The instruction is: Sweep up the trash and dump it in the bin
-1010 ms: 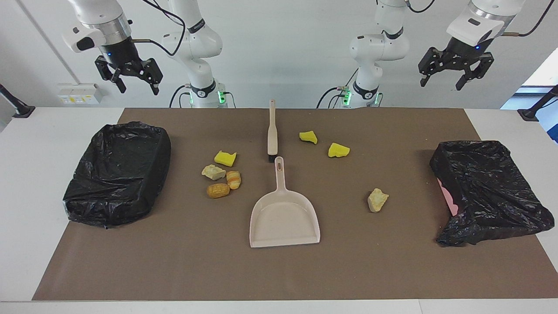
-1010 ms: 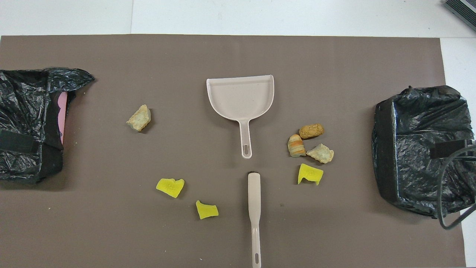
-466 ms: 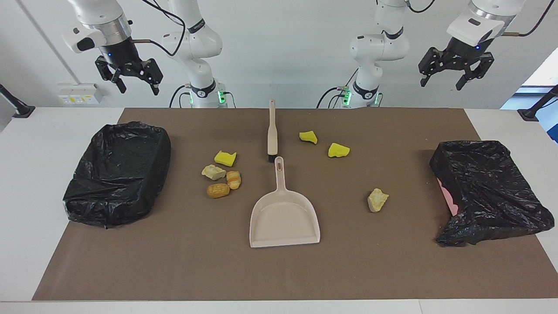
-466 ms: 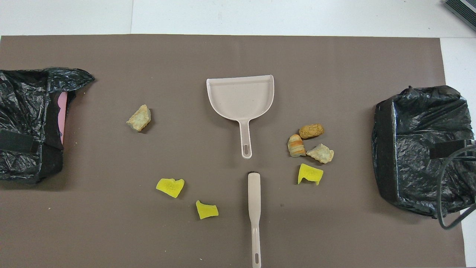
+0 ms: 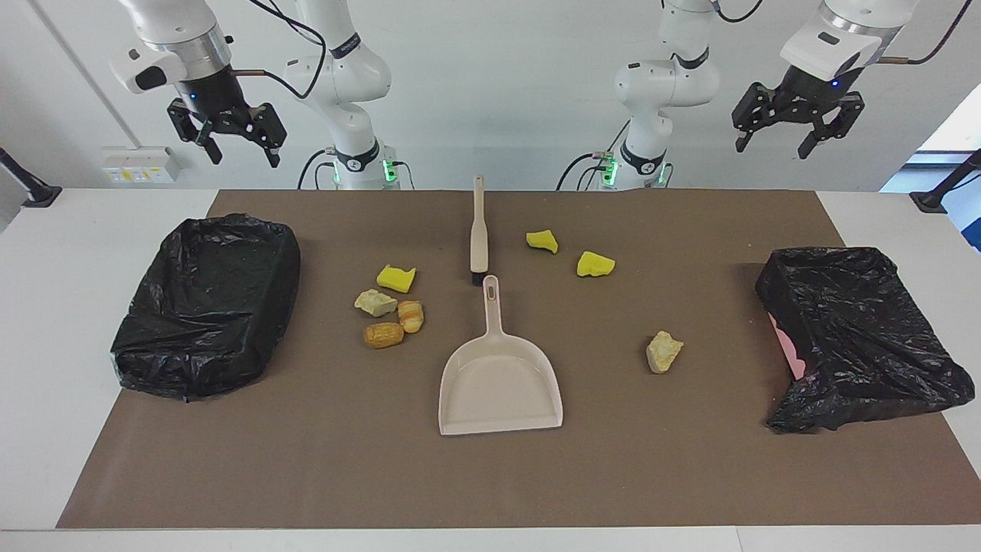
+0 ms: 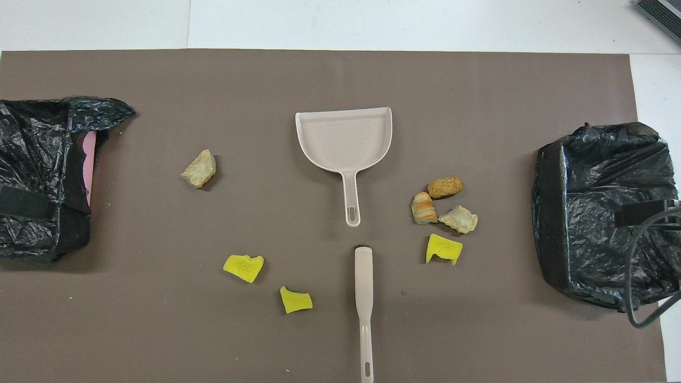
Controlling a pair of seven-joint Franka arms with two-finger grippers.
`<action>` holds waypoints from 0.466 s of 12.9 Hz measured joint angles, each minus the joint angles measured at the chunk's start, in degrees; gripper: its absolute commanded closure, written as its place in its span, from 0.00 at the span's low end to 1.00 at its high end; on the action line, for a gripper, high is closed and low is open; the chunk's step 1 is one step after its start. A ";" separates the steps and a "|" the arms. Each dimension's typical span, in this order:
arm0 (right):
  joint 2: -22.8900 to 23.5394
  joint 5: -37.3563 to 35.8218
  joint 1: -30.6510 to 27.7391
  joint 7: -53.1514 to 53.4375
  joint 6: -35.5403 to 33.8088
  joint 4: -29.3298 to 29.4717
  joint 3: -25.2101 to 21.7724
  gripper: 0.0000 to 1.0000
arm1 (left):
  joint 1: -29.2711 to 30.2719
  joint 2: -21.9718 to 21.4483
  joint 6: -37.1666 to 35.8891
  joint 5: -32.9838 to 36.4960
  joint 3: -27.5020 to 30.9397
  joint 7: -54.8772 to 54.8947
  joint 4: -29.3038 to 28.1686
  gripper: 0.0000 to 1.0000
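**Nothing picked up yet: brush and dustpan lie free, seven pieces of trash to gather**

The left gripper [image 5: 792, 130] hangs high at the upper right of the facing view and the right gripper [image 5: 230, 134] high at the upper left. Both have their fingers spread apart and hold nothing; neither is over the work yet.

The step in hand looks like taking up the tools. The brush [image 5: 478, 230] lies at the upper centre of the facing view, handle toward the robots and bristle end almost touching the handle tip of the dustpan [image 5: 498, 379], whose open mouth points to the lower edge. A good start would be one gripper descending square onto the brush handle and the other onto the dustpan handle, each clear of the other where the two tools nearly meet.

The trash lies in two groups. Left of centre in the facing view sit a yellow sponge piece [image 5: 396, 277], a pale lump [image 5: 375, 303] and two bread-like rolls [image 5: 411, 315] [image 5: 383, 335], close together. Right of centre are two more sponge pieces [image 5: 542, 241] [image 5: 595, 264] and, lower, a second pale lump [image 5: 664, 351] on its own. The cluster should sweep easily; the scattered ones need separate strokes.

As for containers, the black-lined bin [image 5: 207, 303] at the left of the facing view stands open and looks empty. The second bin [image 5: 858, 330] at the right has its bag draped loosely, pink showing at one side; its inside cannot be read. The dustpan holds nothing.
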 measured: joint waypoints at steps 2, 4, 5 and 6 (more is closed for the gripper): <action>0.00 0.00 0.00 0.00 0.00 -0.04 0.00 0.00 | -0.01 -0.01 0.00 -0.10 -0.23 -0.02 -0.05 0.00; 0.00 0.00 0.00 0.00 0.00 -0.07 0.00 0.00 | -0.02 -0.09 0.00 -0.60 -0.34 -0.02 -0.21 0.00; 0.00 0.00 0.00 0.00 0.00 -0.08 0.00 0.00 | -0.02 -0.20 0.00 -0.83 -0.55 -0.02 -0.41 0.00; 0.00 0.00 0.00 0.00 0.00 -0.09 0.00 0.00 | -0.03 -0.41 0.00 -1.15 -0.96 -0.02 -0.73 0.00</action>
